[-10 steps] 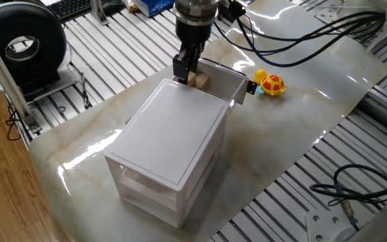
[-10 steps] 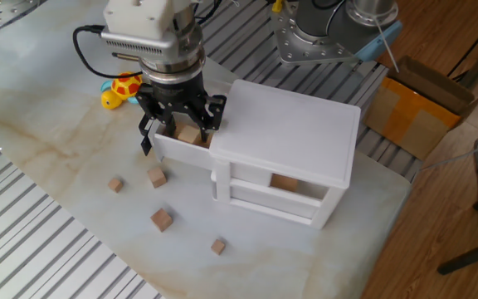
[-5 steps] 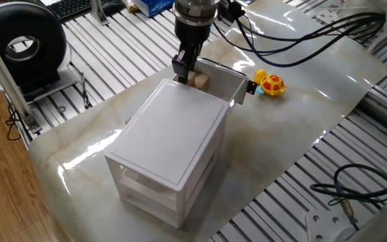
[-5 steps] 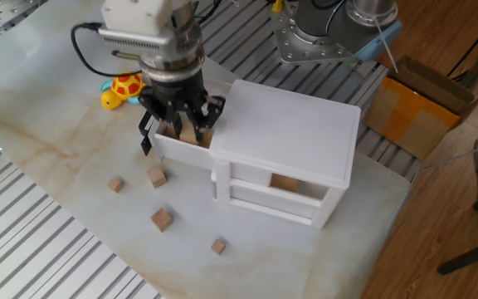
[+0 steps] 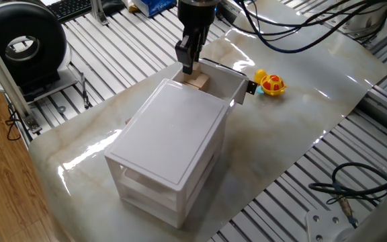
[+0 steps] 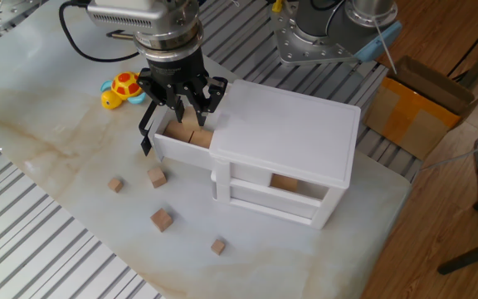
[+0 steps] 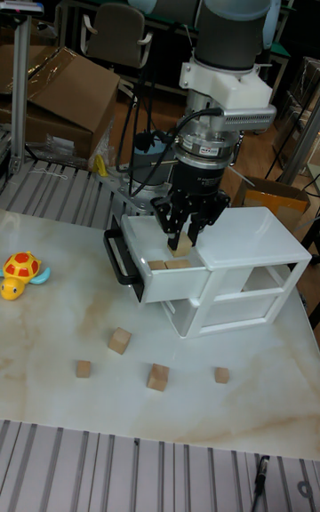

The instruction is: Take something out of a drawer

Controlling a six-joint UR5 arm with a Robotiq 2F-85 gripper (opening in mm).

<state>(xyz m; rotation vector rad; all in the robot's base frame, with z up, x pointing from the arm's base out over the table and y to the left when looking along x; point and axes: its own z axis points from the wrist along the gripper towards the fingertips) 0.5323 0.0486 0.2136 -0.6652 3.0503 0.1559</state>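
The white two-drawer box stands on the marble table. Its top drawer is pulled out, with a black handle at the front. My gripper hangs just above the open drawer, shut on a small wooden block. More wooden blocks lie inside the drawer below the fingers.
Several loose wooden blocks lie on the table in front of the box. A yellow and red toy turtle sits beyond the drawer's handle. Another block shows inside the box.
My gripper has lifted straight up out of the drawer, carrying one wooden block between its fingers. The drawer and box have not moved.
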